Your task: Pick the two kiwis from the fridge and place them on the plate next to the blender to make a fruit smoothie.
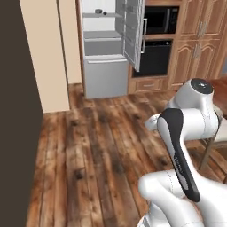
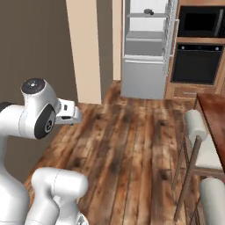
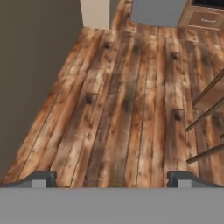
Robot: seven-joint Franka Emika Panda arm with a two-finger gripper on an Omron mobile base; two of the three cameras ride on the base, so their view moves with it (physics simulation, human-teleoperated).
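The fridge (image 1: pixel 104 75) stands open at the far end of the wooden floor, and in the right base view the fridge (image 2: pixel 143 79) is at the top centre. Two small dark rounded shapes on its upper shelf look like the kiwis (image 1: pixel 102 12), seen from the other side as the kiwis (image 2: pixel 149 12); they are too small to make out well. My gripper (image 3: pixel 112 179) points down at bare floorboards, far short of the fridge. Its jaws stand wide open with nothing between them. The plate and the blender are out of view.
The fridge door (image 1: pixel 134 33) hangs open toward the right. A black built-in oven (image 1: pixel 155 55) sits in wooden cabinets beside it. A dark wall (image 1: pixel 15 115) and a beige wall (image 1: pixel 46 53) run along the left. Stools (image 2: pixel 197 145) and a wooden table (image 2: pixel 213 112) stand at the right.
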